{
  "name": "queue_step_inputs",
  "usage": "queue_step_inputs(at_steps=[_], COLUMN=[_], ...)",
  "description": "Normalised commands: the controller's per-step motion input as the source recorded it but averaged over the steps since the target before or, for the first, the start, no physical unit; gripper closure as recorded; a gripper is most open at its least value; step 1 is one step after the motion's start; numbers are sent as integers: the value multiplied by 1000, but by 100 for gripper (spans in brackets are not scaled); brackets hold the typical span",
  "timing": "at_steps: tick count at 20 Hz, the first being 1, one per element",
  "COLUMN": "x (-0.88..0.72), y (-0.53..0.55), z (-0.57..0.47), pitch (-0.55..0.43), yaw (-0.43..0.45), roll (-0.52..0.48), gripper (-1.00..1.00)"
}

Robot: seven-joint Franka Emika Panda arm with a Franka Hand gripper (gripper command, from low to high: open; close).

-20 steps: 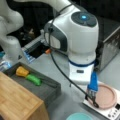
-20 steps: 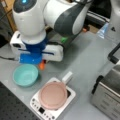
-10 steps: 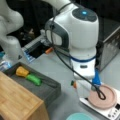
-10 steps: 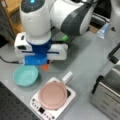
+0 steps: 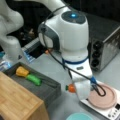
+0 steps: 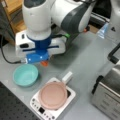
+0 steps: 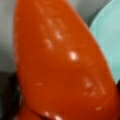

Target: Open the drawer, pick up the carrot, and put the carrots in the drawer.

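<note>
Carrot point(image 5: 71, 88) fills the wrist view point(image 7: 62, 65), gripped by the gripper point(image 5: 75, 88) above the grey table point(image 5: 50, 65), just beside the open drawer's point(image 5: 51, 91) corner and near the pink pan point(image 5: 102, 96) on its white hot plate. In a front view the orange tip point(image 6: 44, 63) shows under the blue gripper point(image 6: 41, 58), next to the teal bowl point(image 6: 25, 74). Inside the drawer lie a yellow item point(image 5: 22, 71) and a green item point(image 5: 33, 79). A silver toaster oven point(image 5: 105, 47) stands behind.
</note>
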Motion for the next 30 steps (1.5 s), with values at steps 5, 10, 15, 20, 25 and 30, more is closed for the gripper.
queue_step_inputs(at_steps=[5, 10, 15, 20, 25, 30], x=[-358, -319, -325, -324, -303, -259], y=[-105, -54, -98, -164, -175, -142], z=[-112, -65, -76, -109, -178, -116], pitch=[-319, -276, -250, -258, -227, -215], yaw=[172, 159, 236, 221, 175, 172], roll=[11, 6, -2, 32, 112, 53], gripper=[100, 100, 100, 100, 100, 100])
